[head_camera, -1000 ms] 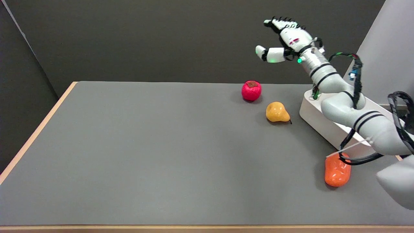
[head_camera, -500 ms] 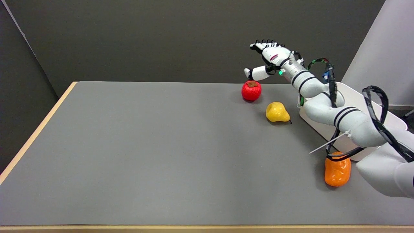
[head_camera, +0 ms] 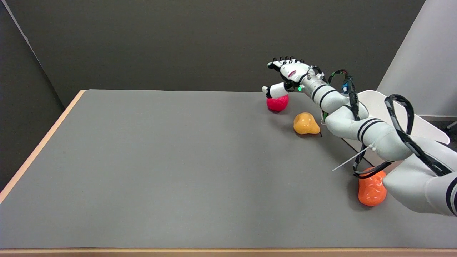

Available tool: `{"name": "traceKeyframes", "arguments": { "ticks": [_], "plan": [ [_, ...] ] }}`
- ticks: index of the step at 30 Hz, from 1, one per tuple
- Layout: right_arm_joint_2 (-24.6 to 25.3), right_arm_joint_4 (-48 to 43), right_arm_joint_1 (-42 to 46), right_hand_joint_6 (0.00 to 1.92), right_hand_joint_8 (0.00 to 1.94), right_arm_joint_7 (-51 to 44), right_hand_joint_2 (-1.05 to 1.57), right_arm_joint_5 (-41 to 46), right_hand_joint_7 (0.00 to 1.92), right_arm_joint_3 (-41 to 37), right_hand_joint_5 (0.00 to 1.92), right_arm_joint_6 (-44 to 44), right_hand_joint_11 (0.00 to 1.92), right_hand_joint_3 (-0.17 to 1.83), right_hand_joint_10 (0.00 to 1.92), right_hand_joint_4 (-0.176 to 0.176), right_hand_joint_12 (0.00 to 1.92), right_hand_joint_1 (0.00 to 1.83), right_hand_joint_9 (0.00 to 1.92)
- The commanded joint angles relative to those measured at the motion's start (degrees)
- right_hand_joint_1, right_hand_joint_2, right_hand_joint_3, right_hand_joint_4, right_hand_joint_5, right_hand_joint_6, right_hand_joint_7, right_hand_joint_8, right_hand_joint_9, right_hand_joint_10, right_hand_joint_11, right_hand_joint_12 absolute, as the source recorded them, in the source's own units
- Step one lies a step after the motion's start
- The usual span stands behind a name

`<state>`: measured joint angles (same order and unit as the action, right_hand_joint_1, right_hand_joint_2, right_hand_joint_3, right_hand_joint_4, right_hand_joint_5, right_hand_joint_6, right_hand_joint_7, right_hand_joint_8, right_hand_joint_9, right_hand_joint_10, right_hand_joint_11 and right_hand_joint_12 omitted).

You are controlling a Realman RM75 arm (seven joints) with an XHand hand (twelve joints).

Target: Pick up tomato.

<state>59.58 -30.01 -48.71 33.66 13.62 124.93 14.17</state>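
We see a dark, nearly black wall filling the back of the room, with a pale grey panel leaning in at the upper right. Below it spreads the table, a wide grey surface with a light wooden edge showing along its left side and along the near rim.

The right arm reaches in from the lower right, white with black bands and loops of black cable, crossing over a white tray that sits at the table's right side. We can see only part of that tray behind the arm.

Near the arm's lower section lies an orange pepper, partly covered by the arm and cable. Farther back, just left of the forearm, rests a yellow pear on the grey top, apart from the other fruit.

At the far edge of the table sits the red tomato, resting on the surface near the back wall. The right hand hangs directly over it, its fingers spread apart and holding nothing; the thumb overlaps the tomato's top in this view, and we cannot tell whether it touches the fruit or is just above it. A small green light glows at the wrist.
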Motion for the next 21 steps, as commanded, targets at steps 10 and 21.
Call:
{"name": "traceKeyframes", "arguments": {
  "ticks": [10,21],
  "plan": [
    [3.4,5.16,0.64,0.36,0.26,0.19,0.57,-0.5,0.09,3.59,0.07,-1.68,0.03,1.06,0.43,0.066,0.85,0.23,0.04],
    [3.79,6.68,0.5,0.34,0.28,0.11,0.58,-0.58,0.09,3.51,0.06,-2.42,0.04,1.06,0.46,0.069,0.86,0.23,0.06]
  ]
}}
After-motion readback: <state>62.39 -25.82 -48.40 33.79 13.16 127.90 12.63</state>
